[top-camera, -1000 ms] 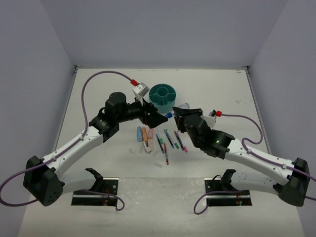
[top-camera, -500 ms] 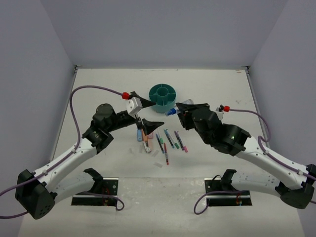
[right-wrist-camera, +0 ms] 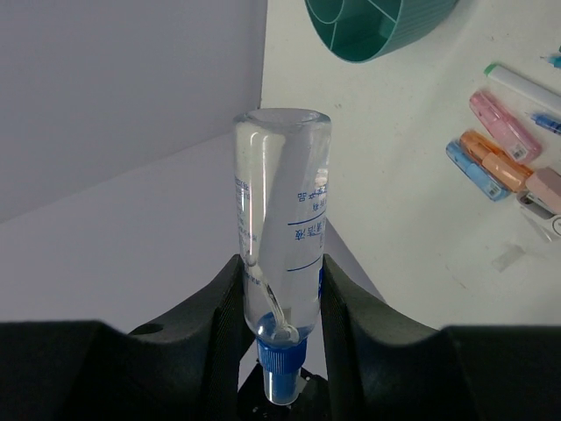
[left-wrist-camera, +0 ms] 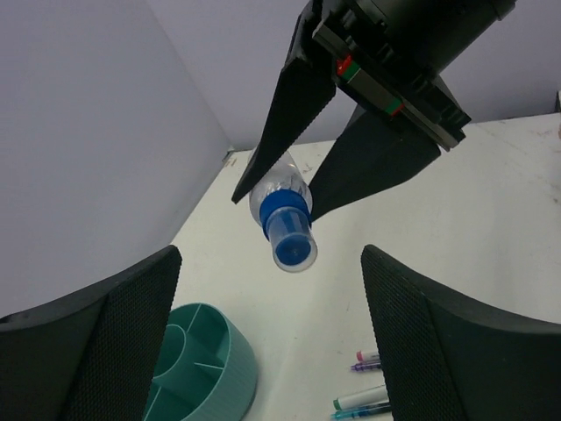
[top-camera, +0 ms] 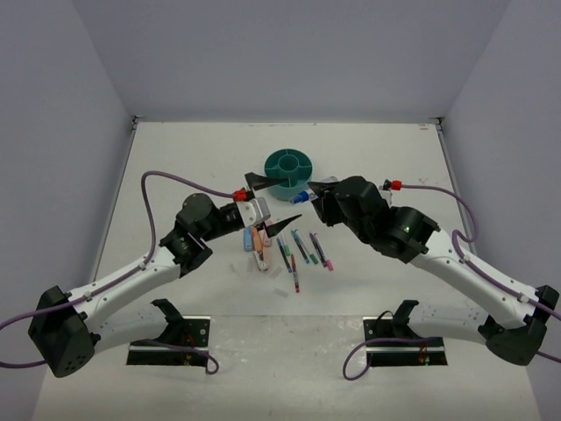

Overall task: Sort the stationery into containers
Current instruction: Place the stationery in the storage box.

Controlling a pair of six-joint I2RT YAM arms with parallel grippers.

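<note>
While the right gripper point(right-wrist-camera: 280, 294) clamps a clear bottle point(right-wrist-camera: 280, 228) with a blue cap, raised off the table just beside the teal organiser point(top-camera: 273, 167), most of the sorting looks undone. Thin capped pens point(top-camera: 302, 250) lie in a loose row on the table between the two arms, and the stubby pink marker point(right-wrist-camera: 504, 123), orange marker point(right-wrist-camera: 491, 158) and blue marker point(right-wrist-camera: 473, 171) sit side by side next to them, all outside the organiser. None of its curved compartments that the wrist cameras show has anything in it, though part of the central cup is hidden. The left gripper point(top-camera: 273, 203) hangs above the markers with its fingers point(left-wrist-camera: 105, 351) spread wide and nothing between them, facing the bottle's capped end. By the look of things, the bottle is the one item on its way, whether straight to the organiser or into the other gripper cannot be told. Every pen and marker in view awaits its turn, so the job appears to be at an early stage.
</note>
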